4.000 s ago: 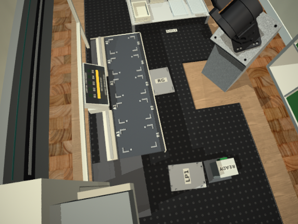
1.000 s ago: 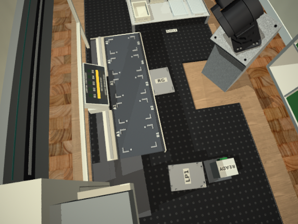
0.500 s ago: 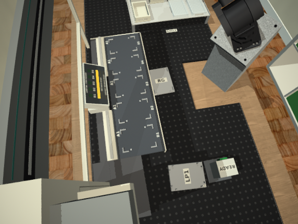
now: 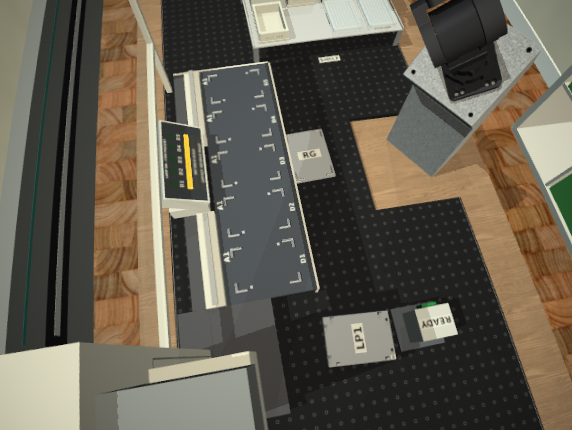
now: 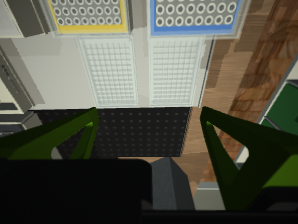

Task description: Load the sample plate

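In the wrist view my gripper [image 5: 149,112] is open and empty, its green fingers spread over the black mat just in front of the shelf edge. Two clear lidded plates lie side by side on the shelf, one on the left [image 5: 109,69] and one on the right [image 5: 175,69]; I cannot read any ID label. Both show in the top view at the shelf's front right [image 4: 357,12]. The deck [image 4: 255,180] has all its positions empty, including D2 [image 4: 255,202]. Lid park LP1 [image 4: 359,338] is empty. The READY key [image 4: 434,324] stands beside it.
Behind the plates stand a yellow tip rack [image 5: 90,15] and a blue tip rack [image 5: 196,15]. A cream reservoir [image 4: 271,21] sits on the shelf's left. The regrip nest RG [image 4: 310,155] is empty. The arm's grey pedestal [image 4: 450,100] stands right of the deck.
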Controlling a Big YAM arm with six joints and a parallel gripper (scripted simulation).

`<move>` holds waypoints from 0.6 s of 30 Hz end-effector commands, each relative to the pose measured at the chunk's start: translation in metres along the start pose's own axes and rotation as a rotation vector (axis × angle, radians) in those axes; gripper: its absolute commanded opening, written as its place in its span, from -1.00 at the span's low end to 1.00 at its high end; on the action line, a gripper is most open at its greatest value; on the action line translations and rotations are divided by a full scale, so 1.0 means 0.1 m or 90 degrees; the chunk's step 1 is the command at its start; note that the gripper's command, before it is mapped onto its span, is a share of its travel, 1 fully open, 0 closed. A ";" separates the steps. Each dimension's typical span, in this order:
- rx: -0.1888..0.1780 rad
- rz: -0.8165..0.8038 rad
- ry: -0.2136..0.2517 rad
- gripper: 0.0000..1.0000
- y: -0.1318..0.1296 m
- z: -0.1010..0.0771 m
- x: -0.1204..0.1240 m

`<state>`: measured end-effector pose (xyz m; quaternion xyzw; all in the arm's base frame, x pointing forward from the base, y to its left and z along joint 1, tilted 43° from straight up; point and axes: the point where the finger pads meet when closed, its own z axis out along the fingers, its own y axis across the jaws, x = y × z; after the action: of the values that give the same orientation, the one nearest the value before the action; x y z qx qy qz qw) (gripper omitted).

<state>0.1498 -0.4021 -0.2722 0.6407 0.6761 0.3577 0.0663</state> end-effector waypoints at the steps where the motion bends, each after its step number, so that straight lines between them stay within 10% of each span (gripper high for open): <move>1: -0.007 -0.007 -0.016 1.00 -0.26 -0.05 0.03; 18: -0.002 -0.019 -0.024 1.00 -0.41 -0.13 0.03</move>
<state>0.1108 -0.3808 -0.2929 0.6417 0.6732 0.3614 0.0660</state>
